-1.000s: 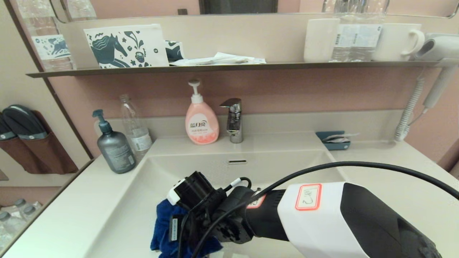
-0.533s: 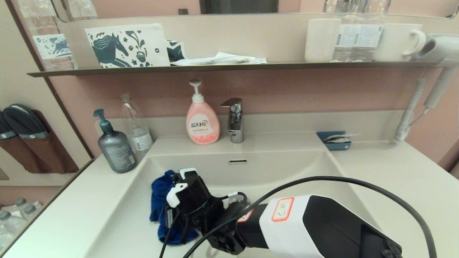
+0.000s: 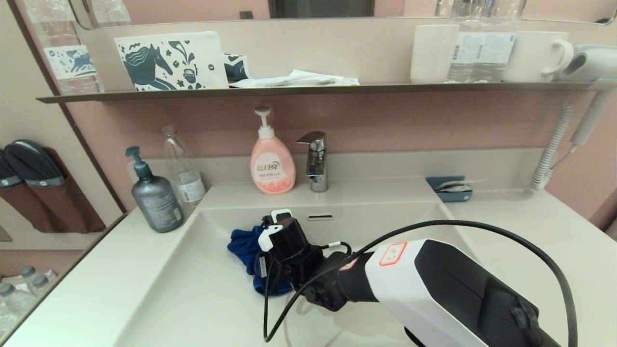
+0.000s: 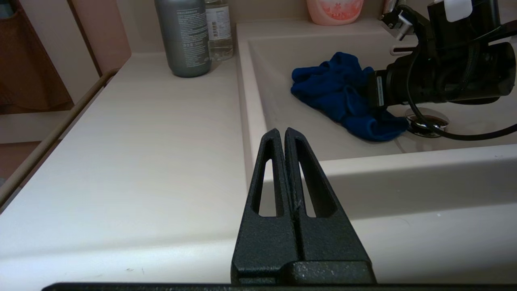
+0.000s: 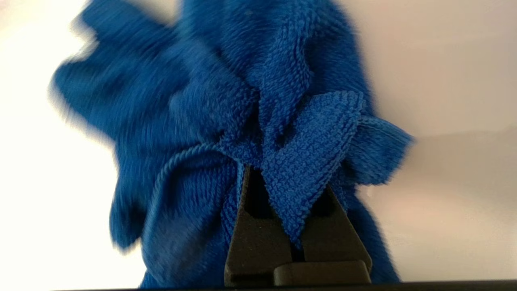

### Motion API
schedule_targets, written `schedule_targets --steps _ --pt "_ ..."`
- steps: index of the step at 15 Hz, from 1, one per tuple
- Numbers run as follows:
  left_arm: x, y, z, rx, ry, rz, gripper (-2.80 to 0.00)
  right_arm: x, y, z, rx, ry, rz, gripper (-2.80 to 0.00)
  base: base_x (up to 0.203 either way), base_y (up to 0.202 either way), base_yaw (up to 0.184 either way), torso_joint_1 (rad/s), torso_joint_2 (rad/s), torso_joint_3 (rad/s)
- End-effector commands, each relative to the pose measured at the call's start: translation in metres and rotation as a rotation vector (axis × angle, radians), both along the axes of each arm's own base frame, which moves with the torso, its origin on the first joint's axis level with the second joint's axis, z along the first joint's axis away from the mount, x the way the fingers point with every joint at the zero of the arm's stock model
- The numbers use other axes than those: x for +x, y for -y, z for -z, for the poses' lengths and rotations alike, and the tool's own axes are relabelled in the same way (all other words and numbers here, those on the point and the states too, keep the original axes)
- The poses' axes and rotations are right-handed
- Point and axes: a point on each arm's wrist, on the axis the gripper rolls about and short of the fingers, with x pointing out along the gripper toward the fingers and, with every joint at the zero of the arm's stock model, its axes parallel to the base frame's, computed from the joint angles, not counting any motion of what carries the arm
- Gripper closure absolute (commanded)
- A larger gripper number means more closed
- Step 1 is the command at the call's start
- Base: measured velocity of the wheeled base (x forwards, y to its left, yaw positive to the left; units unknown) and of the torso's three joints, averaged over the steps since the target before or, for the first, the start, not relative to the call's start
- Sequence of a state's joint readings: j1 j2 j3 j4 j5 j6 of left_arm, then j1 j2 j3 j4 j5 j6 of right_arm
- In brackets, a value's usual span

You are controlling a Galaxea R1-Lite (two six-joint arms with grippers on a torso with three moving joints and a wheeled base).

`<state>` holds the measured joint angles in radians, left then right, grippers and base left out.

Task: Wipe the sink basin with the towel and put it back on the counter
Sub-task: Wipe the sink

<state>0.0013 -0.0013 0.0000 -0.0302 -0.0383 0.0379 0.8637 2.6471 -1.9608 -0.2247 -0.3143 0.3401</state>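
The royal-blue towel (image 3: pixel 245 246) lies rumpled on the floor of the off-white sink basin (image 3: pixel 193 289), near the back wall and below and to the left of the overflow slot (image 3: pixel 319 217). My right gripper (image 5: pixel 282 171) points down into the basin and is shut on a bunched fold of the towel (image 5: pixel 242 101), pressing it on the basin. The chrome drain plug (image 4: pixel 428 121) shows right beside the towel (image 4: pixel 339 93). My left gripper (image 4: pixel 281 132) hangs shut and empty over the basin's front left corner, above the counter (image 4: pixel 141 133).
A grey pump bottle (image 3: pixel 154 197) and a clear bottle (image 3: pixel 182 168) stand on the left counter. Pink soap (image 3: pixel 271 164) and the faucet (image 3: pixel 314 161) are behind the basin. A teal tray (image 3: pixel 450 189) sits at the back right. A wall shelf (image 3: pixel 313 89) runs above.
My right gripper has dragged the towel from the basin's front left up toward the back wall and to the right. The left gripper has not visibly moved.
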Motion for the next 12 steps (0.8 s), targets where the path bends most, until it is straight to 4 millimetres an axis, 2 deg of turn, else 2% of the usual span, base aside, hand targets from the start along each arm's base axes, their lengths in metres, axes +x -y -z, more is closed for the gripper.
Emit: schedule_targets --steps 1,3,7,12 --pt "0.0 0.0 0.0 0.0 -0.001 0.0 0.0 0.011 0.013 -0.01 -0.019 0.034 0.064 0.0 0.0 0.0 0.0 0.0 0.0 0.0" --pt "0.0 0.0 0.0 0.0 -0.002 0.0 0.0 0.014 0.025 -0.007 -0.077 0.035 0.108 0.0 0.0 0.0 0.0 0.0 0.0 0.0" --pt "0.0 0.0 0.0 0.0 -0.001 0.0 0.0 0.03 0.065 -0.014 -0.165 0.037 0.196 0.0 0.0 0.0 0.0 0.0 0.0 0.0" --pt "0.0 0.0 0.0 0.0 -0.001 0.0 0.0 0.034 0.118 -0.027 -0.247 0.007 0.282 0.0 0.0 0.0 0.0 0.0 0.0 0.0"
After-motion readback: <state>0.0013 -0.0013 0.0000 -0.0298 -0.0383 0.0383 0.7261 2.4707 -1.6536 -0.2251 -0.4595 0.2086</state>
